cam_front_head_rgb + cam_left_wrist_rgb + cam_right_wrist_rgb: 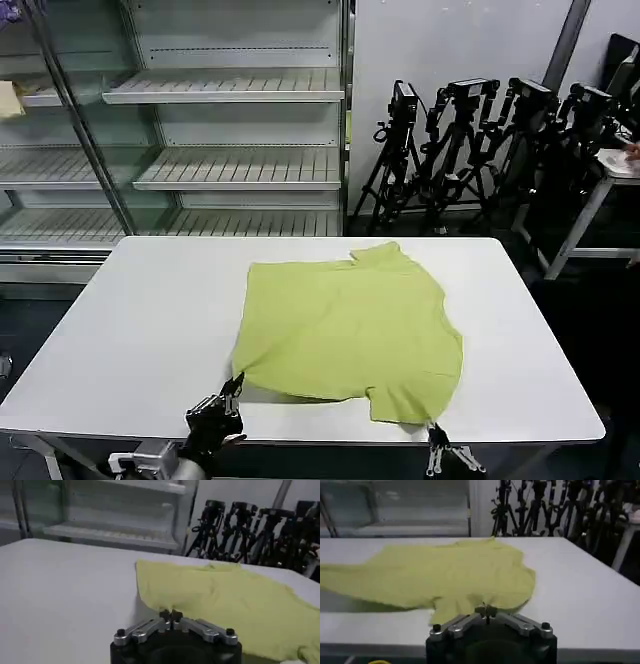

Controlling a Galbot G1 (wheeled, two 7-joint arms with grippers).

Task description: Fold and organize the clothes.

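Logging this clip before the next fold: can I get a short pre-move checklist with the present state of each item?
1. T-shirt lies partly on the white table, near side lifted, nothing over the edge: ok.
2. Shirt spread flat: not ok, the hem near the right end effector is bunched and the far edge is rumpled.
3. Left end effector at the shirt's near left corner, fingers shut: ok.
4. Right end effector at the near right sleeve, fingers shut: ok.
5. Whether either end effector actually pinches fabric: both do.
6. Free table surface to the left for folding over: ok.
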